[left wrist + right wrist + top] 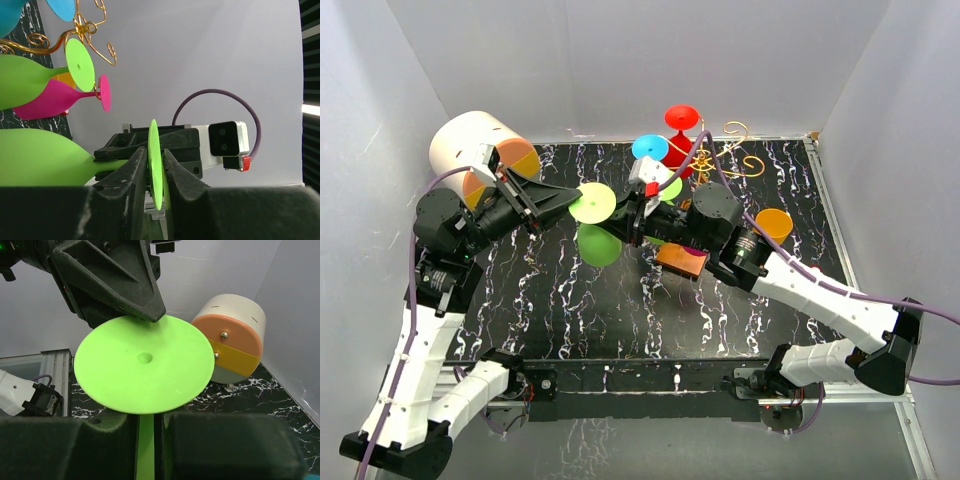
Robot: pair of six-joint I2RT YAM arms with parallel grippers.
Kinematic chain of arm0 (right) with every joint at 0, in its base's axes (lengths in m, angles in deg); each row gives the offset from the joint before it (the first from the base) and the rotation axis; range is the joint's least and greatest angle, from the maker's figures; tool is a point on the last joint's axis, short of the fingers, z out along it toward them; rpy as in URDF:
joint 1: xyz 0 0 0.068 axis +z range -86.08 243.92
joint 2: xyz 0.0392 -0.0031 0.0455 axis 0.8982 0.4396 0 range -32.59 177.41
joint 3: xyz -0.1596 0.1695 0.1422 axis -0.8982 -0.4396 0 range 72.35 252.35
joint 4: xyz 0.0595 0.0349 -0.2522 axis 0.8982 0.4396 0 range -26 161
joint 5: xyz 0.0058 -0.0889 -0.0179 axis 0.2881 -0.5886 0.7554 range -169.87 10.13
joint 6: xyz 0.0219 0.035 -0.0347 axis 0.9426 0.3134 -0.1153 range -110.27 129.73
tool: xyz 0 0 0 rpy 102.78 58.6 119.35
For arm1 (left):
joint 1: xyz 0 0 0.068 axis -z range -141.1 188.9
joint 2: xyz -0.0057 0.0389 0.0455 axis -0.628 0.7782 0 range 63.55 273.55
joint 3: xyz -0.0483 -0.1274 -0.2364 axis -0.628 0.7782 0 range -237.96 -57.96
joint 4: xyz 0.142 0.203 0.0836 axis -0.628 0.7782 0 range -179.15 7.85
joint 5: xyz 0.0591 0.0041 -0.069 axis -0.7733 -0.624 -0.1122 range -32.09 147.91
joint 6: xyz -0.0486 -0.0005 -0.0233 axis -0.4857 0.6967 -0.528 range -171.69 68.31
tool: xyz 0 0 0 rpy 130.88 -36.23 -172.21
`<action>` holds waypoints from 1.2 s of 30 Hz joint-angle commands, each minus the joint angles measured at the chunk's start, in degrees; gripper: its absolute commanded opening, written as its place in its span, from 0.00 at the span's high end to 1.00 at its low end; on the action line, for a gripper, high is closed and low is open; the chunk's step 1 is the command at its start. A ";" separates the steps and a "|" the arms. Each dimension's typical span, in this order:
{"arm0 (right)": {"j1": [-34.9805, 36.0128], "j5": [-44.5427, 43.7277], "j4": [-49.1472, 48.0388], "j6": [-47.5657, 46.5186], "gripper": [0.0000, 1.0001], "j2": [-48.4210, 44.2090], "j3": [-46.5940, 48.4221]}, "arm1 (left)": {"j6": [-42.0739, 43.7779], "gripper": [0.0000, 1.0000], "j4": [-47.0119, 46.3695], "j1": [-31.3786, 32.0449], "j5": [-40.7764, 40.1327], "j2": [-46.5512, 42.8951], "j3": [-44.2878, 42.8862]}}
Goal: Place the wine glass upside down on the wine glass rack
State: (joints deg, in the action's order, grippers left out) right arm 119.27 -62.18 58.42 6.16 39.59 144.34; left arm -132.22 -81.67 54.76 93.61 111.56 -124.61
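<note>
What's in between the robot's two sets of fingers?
The round foot of the lime green wine glass, seen in the top view: the left fingers straddle its rim on one side, the right fingers hold its stem on the other.

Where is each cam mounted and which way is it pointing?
Top external: above and behind the bases, looking down on the table; both arms show, left gripper and right gripper meeting at the green wine glass.
Left wrist: on the left arm, facing the right gripper and the wine glass rack; own fingers flank the foot.
Right wrist: on the right arm, facing the left gripper and the cream-and-orange cylinder; own fingers around the stem.
Shared: both wrist views show the foot, edge-on versus face-on.
</note>
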 commanded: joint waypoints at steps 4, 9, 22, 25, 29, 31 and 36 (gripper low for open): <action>-0.01 -0.41 -2.83 1.81 1.00 0.44 2.09 | -1.29 0.99 -6.51 0.10 6.12 0.36 0.79; 0.02 -2.31 -2.85 5.00 0.72 -0.59 1.20 | -1.48 1.00 -9.13 0.10 6.14 1.08 0.61; -0.04 -11.05 9.22 21.77 0.24 -9.07 5.21 | 9.60 1.00 -3.15 0.07 -9.59 -1.19 -4.17; -0.04 -17.03 14.31 30.54 0.25 -8.47 9.74 | 9.22 1.00 -3.41 0.06 -9.98 -1.54 -3.13; -0.09 -25.33 23.36 40.86 0.29 -5.08 16.88 | 8.95 1.00 -3.79 0.11 -10.04 -2.08 -1.97; -0.08 -25.98 27.33 43.51 0.32 -2.14 21.49 | 8.90 1.00 -4.00 0.10 -10.04 -2.18 -1.62; -0.20 -20.12 31.27 46.31 0.37 5.90 30.45 | 9.04 1.00 -4.19 0.10 -10.00 -2.37 -1.05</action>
State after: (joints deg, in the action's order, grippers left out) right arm 119.01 -84.19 83.81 46.53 40.27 169.25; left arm -123.83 -84.29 54.78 83.77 110.20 -126.10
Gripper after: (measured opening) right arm 0.651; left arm 0.020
